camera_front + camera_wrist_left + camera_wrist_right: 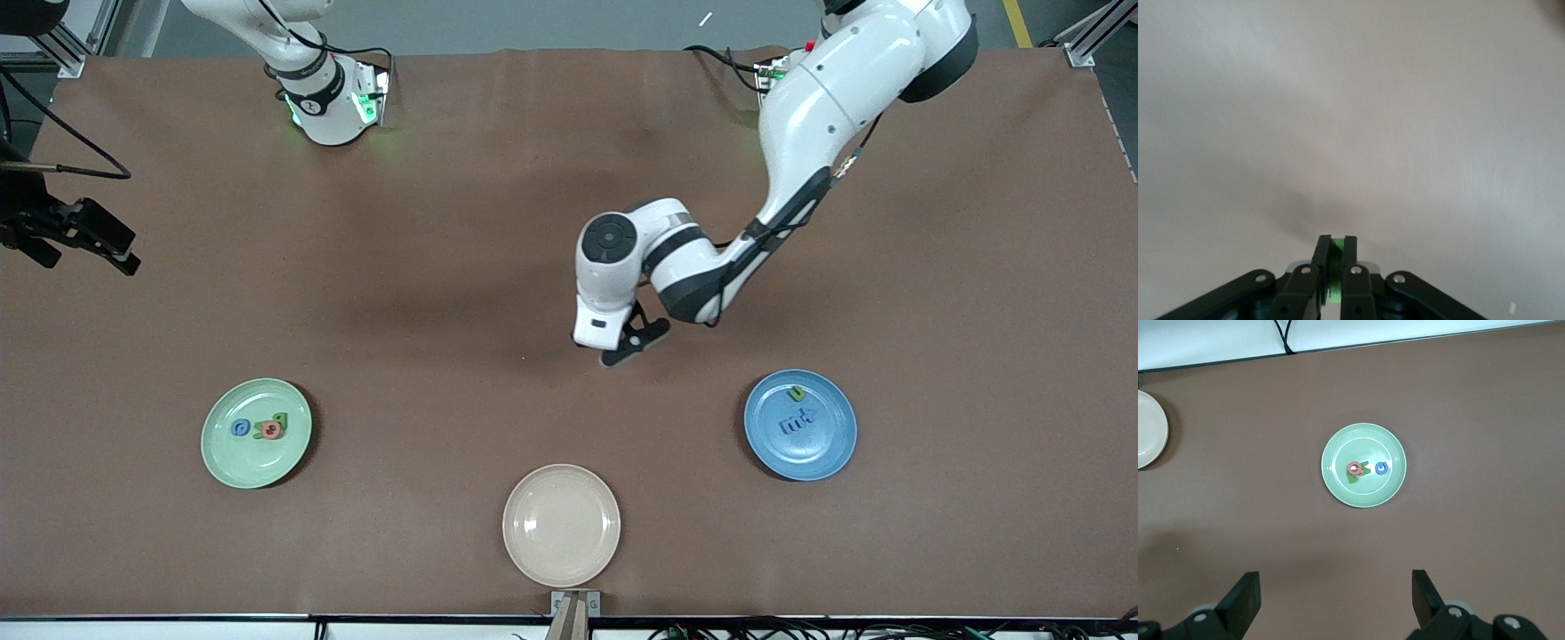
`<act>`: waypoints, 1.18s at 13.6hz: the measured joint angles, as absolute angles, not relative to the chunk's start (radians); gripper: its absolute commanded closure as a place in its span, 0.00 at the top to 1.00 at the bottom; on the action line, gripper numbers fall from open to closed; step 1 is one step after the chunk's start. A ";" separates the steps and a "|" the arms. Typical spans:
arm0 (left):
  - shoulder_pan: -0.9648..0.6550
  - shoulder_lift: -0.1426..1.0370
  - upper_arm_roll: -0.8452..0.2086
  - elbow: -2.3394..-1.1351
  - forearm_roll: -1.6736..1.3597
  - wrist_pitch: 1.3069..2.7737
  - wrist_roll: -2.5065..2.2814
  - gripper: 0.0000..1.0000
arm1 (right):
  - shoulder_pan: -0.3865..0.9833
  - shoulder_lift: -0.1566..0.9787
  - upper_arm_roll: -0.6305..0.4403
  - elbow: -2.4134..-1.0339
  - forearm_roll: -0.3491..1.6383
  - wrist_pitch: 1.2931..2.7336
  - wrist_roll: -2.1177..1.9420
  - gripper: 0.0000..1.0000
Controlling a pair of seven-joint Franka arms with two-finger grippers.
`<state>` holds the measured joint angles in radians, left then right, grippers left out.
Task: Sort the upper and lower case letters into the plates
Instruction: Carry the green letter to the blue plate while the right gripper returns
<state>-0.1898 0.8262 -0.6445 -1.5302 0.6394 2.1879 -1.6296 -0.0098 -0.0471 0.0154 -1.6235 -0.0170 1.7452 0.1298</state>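
Left wrist view: left end effector (1331,250) pinches a chunky green letter (1336,244); right end effector (1336,600) gapes wide.

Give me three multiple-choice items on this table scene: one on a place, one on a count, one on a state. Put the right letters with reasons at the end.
1. The cream plate lies, compared with the green plate and the blue plate:
A. nearer to the front camera
B. farther from it
C. level with them

2. How many plates are on the table?
A. two
B. three
C. four

3. The left gripper is:
A. wide open over the blue plate
B. shut on a green letter
C. resting in the cream plate

Answers:
1 A, it sits lowest in the front view.
2 B, green, blue and cream.
3 B, the left wrist view shows a green piece pinched between the fingers over bare table.

The right gripper waits open, high above the green plate.
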 measured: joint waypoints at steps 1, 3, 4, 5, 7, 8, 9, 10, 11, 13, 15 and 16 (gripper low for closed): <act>-0.155 0.812 -0.645 -1.530 0.639 2.181 -1.628 0.00 | -0.008 -0.047 0.009 -1.623 -0.017 1.743 0.130 1.00; -0.082 0.799 -0.644 -1.531 0.641 2.170 -1.583 0.00 | -0.007 -0.049 0.003 -1.623 -0.017 1.742 0.130 1.00; -0.043 0.799 -0.643 -1.533 0.642 2.156 -1.530 0.00 | -0.006 -0.050 0.003 -1.623 -0.017 1.742 0.130 1.00; 0.002 0.799 -0.641 -1.538 0.642 2.142 -1.465 0.00 | -0.005 -0.050 0.003 -1.622 -0.017 1.742 0.130 1.00; 0.088 0.799 -0.641 -1.545 0.642 2.134 -1.347 0.00 | -0.005 -0.051 0.002 -1.620 -0.017 1.742 0.130 1.00; 0.126 0.799 -0.641 -1.547 0.642 2.133 -1.289 0.00 | -0.005 -0.051 0.001 -1.620 -0.017 1.743 0.130 1.00; 0.159 0.799 -0.641 -1.548 0.642 2.129 -1.234 0.00 | -0.005 -0.051 0.001 -1.620 -0.017 1.745 0.130 1.00; 0.189 0.799 -0.641 -1.548 0.642 2.117 -1.183 0.00 | -0.005 -0.051 0.001 -1.617 -0.017 1.748 0.130 1.00; 0.219 0.799 -0.640 -1.546 0.642 2.104 -1.133 0.02 | -0.005 -0.051 0.000 -1.614 -0.017 1.748 0.130 1.00; 0.272 0.799 -0.640 -1.546 0.642 2.094 -1.071 0.19 | -0.005 -0.051 0.000 -1.613 -0.017 1.738 0.130 1.00; 0.299 0.799 -0.640 -1.548 0.642 2.089 -1.052 0.79 | -0.005 -0.051 0.000 -1.613 -0.017 1.725 0.118 1.00; 0.303 0.799 -0.640 -1.550 0.642 2.087 -1.047 1.00 | -0.005 -0.051 0.000 -1.613 -0.018 1.718 0.097 1.00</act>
